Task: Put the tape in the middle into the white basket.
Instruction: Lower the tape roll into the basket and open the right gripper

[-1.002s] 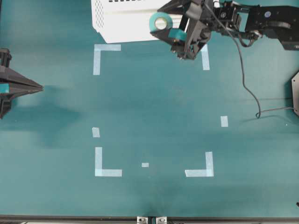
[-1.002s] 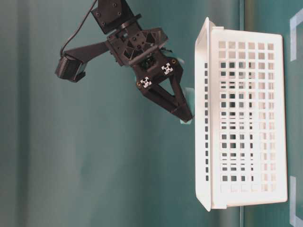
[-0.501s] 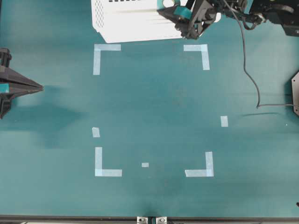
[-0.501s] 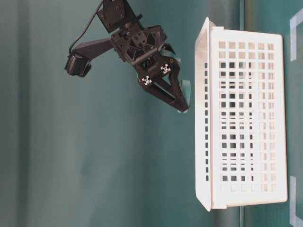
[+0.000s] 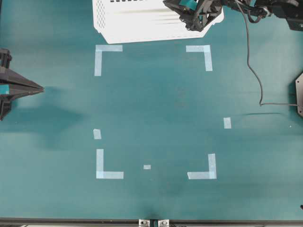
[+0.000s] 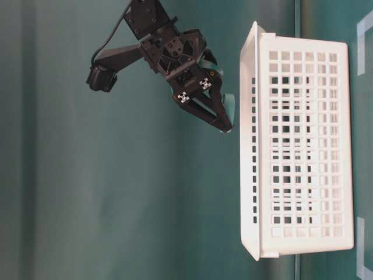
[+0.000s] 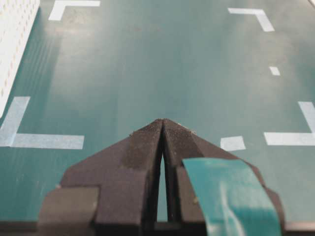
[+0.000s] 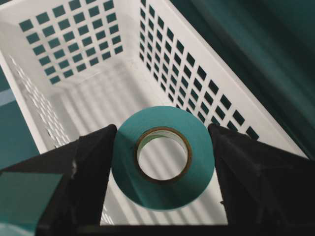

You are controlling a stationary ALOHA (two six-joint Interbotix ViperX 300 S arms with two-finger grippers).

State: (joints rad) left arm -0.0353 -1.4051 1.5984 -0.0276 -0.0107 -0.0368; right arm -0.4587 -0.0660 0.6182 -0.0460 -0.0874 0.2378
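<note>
Teal table (image 5: 156,104) w/ pale corner marks (image 5: 101,56) taped on it. We see the tape (image 8: 163,157) best from the right wrist cam: a light-teal ring w/ a pale inner core, clamped between the right gripper (image 8: 162,167) fingers, hanging over the open white basket (image 8: 88,98). Overhead barely shows the roll, just the right gripper above the basket (image 5: 137,23) at the top edge. The left gripper (image 7: 162,142) has its jaws pressed together on nothing, over bare table.

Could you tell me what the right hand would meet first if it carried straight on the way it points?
Probably the white basket's inside floor; the right hand, holding the tape, points down into it.
</note>
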